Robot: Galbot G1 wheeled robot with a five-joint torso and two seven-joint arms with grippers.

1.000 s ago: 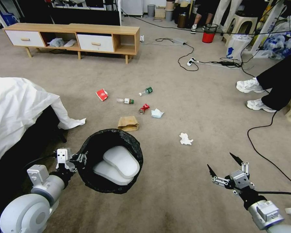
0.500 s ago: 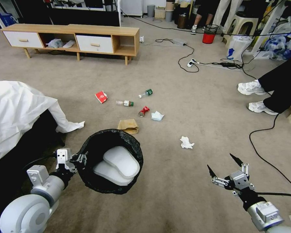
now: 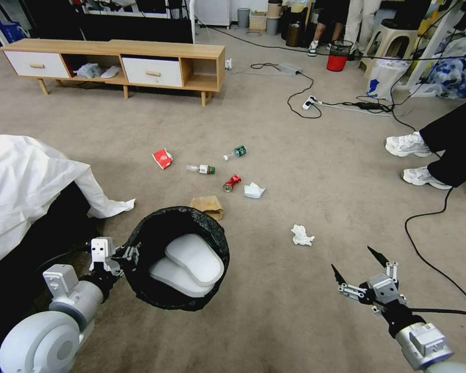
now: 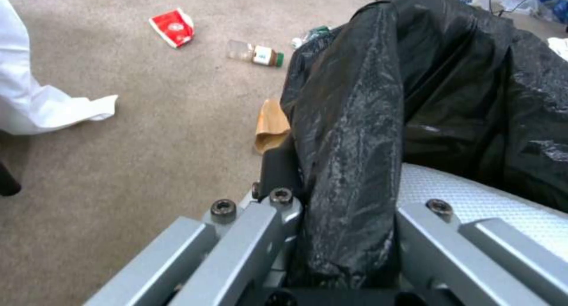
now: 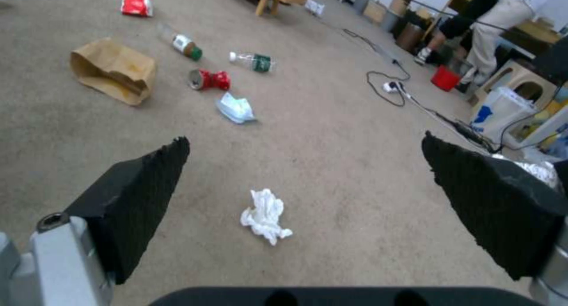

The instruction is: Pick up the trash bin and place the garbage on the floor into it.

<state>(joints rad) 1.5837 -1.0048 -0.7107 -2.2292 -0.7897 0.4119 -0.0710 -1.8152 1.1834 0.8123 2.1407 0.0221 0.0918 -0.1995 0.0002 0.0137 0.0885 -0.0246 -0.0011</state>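
Note:
My left gripper (image 3: 131, 254) is shut on the rim of the trash bin (image 3: 140, 230), holding it off the floor (image 3: 274, 311) at the lower left; the wrist view shows its fingers (image 4: 278, 168) pinching the black bag (image 4: 450, 75). The garbage lies ahead on the carpet: a brown paper bag (image 3: 207, 206), a crushed red can (image 3: 231, 182), two bottles (image 3: 202, 169) (image 3: 235, 152), a red-white packet (image 3: 162, 158), a face mask and a tissue (image 3: 253, 190) (image 3: 301, 235). My right gripper (image 3: 354, 264) hangs open above the carpet, near the tissue (image 5: 264, 216).
A bed under a white sheet (image 3: 26, 181) stands at the left. Black cables (image 3: 424, 243) and a power strip (image 3: 308, 102) run across the right side, by a person's shoes (image 3: 414, 160). A wooden cabinet (image 3: 119, 62) and a red bin (image 3: 337, 56) stand at the back.
The whole head picture has shifted, with the litter sliding a little lower and nearer, so the camera moved. Both arms keep their pose and the bin stays held.

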